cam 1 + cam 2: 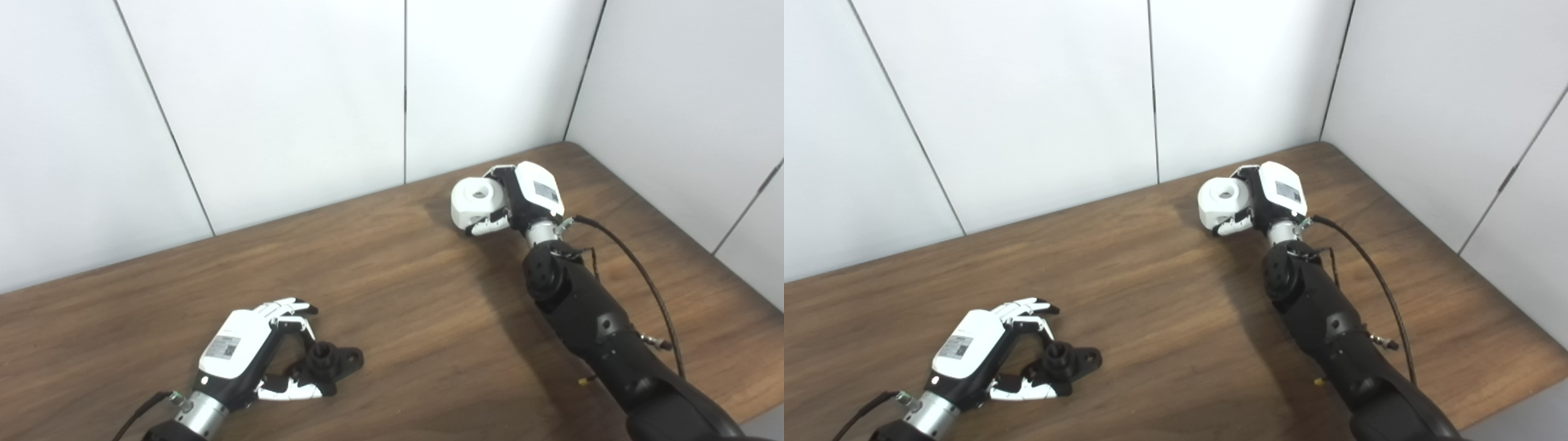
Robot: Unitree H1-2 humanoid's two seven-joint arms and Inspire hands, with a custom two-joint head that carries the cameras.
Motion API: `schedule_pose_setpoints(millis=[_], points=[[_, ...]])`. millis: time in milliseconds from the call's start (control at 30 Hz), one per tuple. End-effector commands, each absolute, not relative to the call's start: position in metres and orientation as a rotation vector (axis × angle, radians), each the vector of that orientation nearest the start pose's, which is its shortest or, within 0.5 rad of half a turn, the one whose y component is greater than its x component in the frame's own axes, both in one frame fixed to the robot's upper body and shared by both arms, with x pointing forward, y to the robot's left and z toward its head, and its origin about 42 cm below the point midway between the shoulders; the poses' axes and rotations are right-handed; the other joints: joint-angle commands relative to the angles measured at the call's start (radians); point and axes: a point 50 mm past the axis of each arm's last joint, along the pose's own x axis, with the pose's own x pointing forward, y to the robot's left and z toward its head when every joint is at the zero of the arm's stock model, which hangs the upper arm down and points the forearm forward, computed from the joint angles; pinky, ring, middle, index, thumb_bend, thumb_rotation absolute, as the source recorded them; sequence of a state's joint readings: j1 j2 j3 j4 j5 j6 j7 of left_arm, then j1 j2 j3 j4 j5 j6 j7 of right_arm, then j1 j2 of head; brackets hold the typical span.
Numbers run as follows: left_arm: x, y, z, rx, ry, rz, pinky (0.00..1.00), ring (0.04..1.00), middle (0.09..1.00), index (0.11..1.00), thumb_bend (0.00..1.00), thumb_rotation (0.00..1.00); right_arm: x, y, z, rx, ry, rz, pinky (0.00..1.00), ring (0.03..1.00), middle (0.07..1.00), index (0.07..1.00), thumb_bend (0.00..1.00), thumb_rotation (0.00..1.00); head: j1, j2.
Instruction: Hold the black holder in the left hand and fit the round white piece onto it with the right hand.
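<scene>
On the wooden table (398, 294), near left, the left hand (245, 349) spreads its fingers around the black holder (327, 361), thumb touching it. Just right of centre in the right eye view, the right hand (1268, 199) clamps the round white piece (1222, 202), holed on top.

I see the holder (327, 362) lying on the worktop (398, 294) near its front-left edge, between my left hand's (248, 349) fingers and thumb, while my right hand (520, 199) holds the round piece (478, 201) near the back-right corner.
</scene>
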State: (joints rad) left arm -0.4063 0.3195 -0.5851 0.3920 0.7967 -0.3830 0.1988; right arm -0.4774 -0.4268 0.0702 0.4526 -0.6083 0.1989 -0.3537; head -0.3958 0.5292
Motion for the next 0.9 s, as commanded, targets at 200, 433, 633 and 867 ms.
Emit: schedule_pose_setpoints(millis=[200,433,633,867], points=[[0.331,0.214,0.038,1.276,-0.305,-0.684,0.76,0.826,0.780,0.481,0.52,0.05,0.444,-0.354,0.209,-1.065,-0.121,-0.492,0.59,0.695,0.678,0.480,0.52,0.15,0.002,0.001],[0.332,0.215,0.039,1.279,-0.298,-0.685,0.77,0.829,0.783,0.481,0.52,0.05,0.442,-0.346,0.225,-1.014,-0.188,-0.494,0.57,0.685,0.670,0.480,0.52,0.14,0.007,0.004],[0.333,0.217,0.040,1.277,-0.292,-0.692,0.78,0.834,0.788,0.481,0.52,0.05,0.435,-0.331,0.264,-0.968,-0.255,-0.443,0.58,0.715,0.699,0.480,0.52,0.14,0.019,0.008],[0.334,0.218,0.038,1.300,-0.269,-0.699,0.80,0.845,0.798,0.482,0.52,0.06,0.421,-0.304,0.291,-0.963,-0.321,-0.353,0.63,0.750,0.732,0.480,0.52,0.14,0.032,0.019]])
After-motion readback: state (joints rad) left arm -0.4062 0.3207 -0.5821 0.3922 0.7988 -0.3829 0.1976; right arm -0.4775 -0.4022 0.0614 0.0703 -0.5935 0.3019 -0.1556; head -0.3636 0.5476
